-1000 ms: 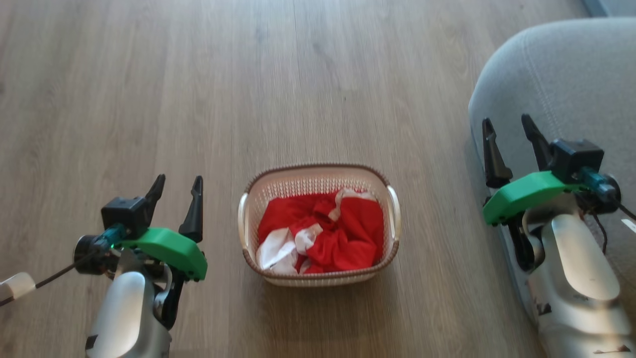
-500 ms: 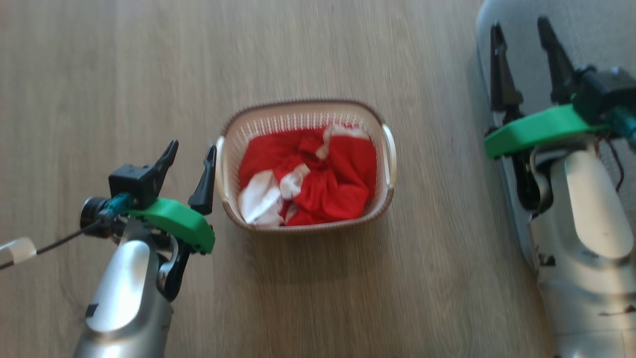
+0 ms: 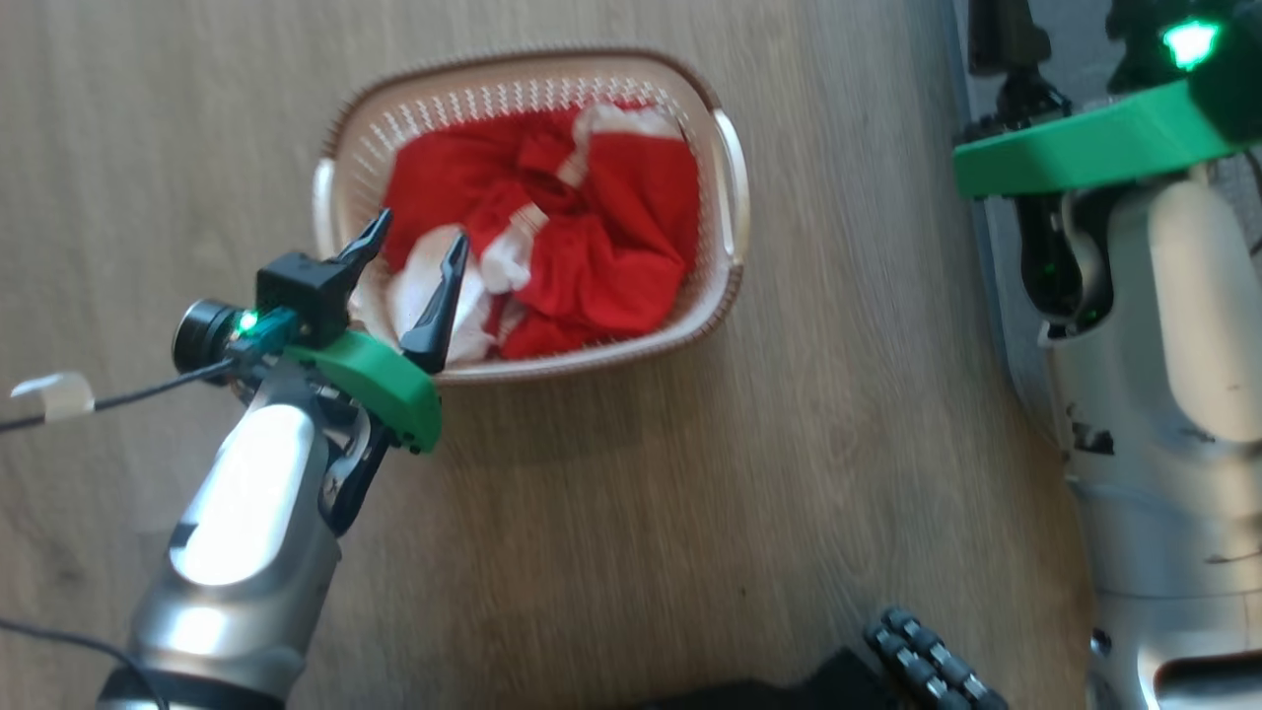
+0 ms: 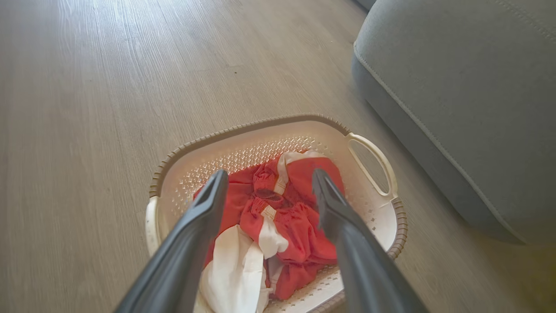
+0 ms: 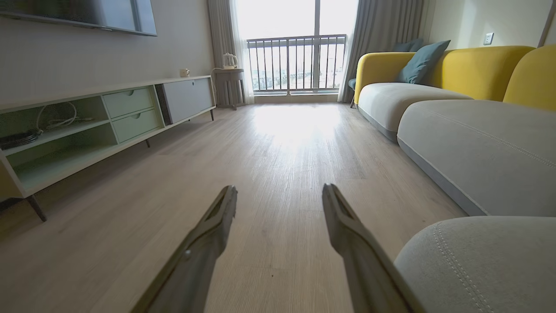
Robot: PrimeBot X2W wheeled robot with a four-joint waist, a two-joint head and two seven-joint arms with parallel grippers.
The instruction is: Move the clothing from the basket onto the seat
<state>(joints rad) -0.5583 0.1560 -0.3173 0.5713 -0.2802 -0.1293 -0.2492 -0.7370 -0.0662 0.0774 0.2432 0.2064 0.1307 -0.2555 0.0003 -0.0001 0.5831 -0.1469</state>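
Note:
The cream-white basket [image 3: 532, 61] with a brown rim stands on the wood floor and holds the crumpled red clothing [image 3: 592, 247] with white patches. My left gripper [image 3: 421, 234] hovers open over the basket's near left part, above a white patch, with nothing between its fingers. The left wrist view looks down past the left gripper [image 4: 270, 174] at the clothing [image 4: 295, 226] in the basket [image 4: 260, 124], with the grey seat [image 4: 456, 87] to the right. My right gripper [image 5: 280, 188] stands open and empty above the floor, beside the seat's rounded corner [image 5: 478, 261].
A long low TV cabinet [image 5: 87, 126] runs along the left wall in the right wrist view. Yellow-backed sofa sections [image 5: 443, 65] line the right side. A dark ribbed wheel of my base [image 3: 917, 661] shows at the head view's bottom. A cable with white tape [image 3: 54, 394] trails left.
The head camera has tilted down, so the basket sits higher in the picture. My left gripper has moved from beside the basket to over its near left part. Both grippers stay open.

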